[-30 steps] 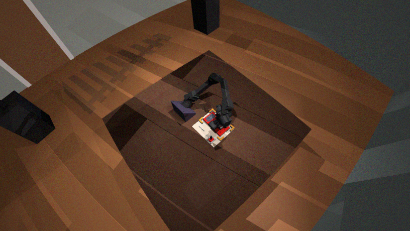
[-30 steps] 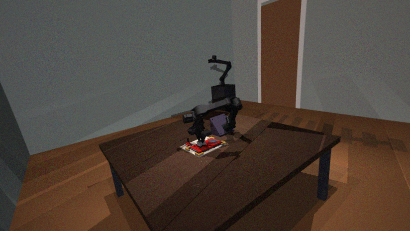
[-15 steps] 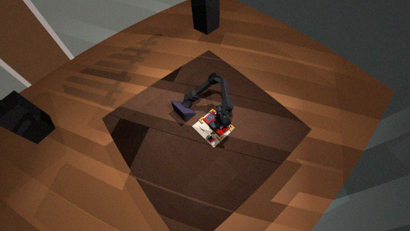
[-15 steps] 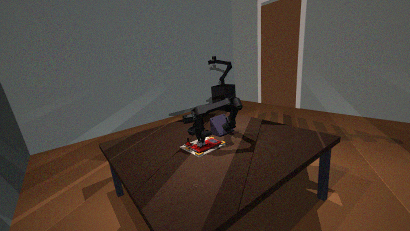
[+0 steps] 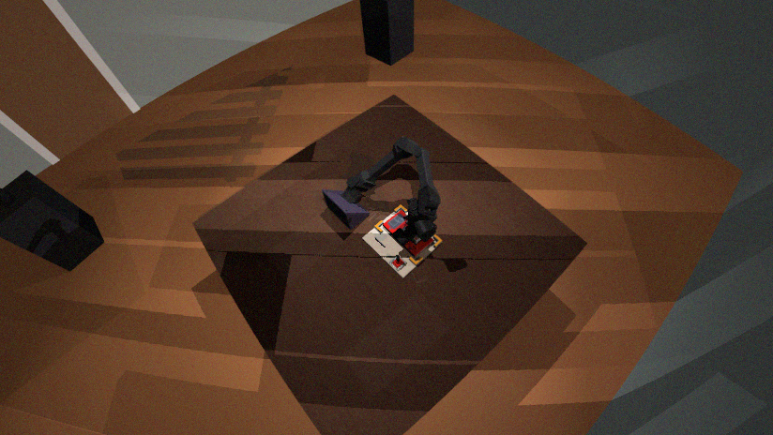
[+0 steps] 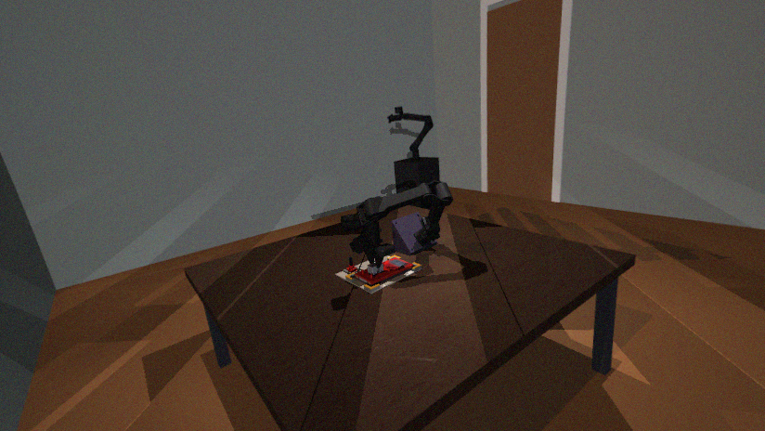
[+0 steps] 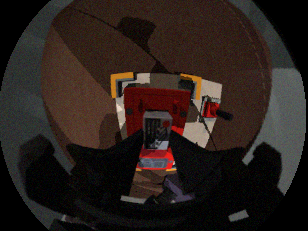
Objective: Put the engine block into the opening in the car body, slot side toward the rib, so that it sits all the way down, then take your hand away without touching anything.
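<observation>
The red car body (image 5: 419, 247) (image 6: 369, 278) (image 7: 135, 104) lies on a pale board between corner brackets. The grey engine block (image 6: 375, 268) (image 7: 157, 130) is upright over the middle of the body, between the fingertips. My gripper (image 6: 376, 264) (image 7: 156, 132) points down and is shut on the engine block. The block's top shows dark recesses in the wrist view. The opening and the rib are hidden under the block and fingers, so how deep the block sits and which way its slot faces cannot be told.
The pale board (image 5: 385, 244) (image 7: 194, 135) has orange corner brackets (image 5: 439, 241) (image 7: 121, 77). A red holder with an upright black peg (image 5: 398, 262) (image 6: 351, 266) (image 7: 212, 109) stands beside the car body. The purple wedge-shaped arm base (image 5: 348, 209) (image 6: 408, 233) is near the board.
</observation>
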Motion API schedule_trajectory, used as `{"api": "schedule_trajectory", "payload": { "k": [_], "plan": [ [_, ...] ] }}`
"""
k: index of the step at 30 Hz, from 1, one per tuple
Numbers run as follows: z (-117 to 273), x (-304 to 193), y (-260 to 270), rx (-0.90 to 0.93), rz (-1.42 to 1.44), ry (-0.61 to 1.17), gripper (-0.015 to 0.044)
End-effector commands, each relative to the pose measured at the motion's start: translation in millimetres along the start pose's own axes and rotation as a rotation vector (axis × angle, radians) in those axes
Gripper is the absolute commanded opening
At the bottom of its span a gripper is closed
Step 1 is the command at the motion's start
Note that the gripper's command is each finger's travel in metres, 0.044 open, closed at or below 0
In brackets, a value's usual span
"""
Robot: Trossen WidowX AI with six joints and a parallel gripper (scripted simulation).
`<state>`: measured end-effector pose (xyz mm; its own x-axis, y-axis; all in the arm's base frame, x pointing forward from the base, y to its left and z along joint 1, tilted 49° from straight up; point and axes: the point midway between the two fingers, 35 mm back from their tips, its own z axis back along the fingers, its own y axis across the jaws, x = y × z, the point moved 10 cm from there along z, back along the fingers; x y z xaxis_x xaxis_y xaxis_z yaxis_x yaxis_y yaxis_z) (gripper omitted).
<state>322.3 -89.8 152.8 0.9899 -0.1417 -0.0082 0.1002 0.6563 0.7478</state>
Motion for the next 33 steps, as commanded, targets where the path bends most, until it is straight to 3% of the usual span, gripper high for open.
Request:
{"api": "schedule_trajectory", "payload": {
  "k": [1, 33],
  "plan": [
    [-1.5, -0.7, -0.1, 0.004, -0.007, 0.0, 0.0159],
    [-7.1, -0.8, 0.0, 0.005, -0.007, 0.0, 0.0159]
  ]
}}
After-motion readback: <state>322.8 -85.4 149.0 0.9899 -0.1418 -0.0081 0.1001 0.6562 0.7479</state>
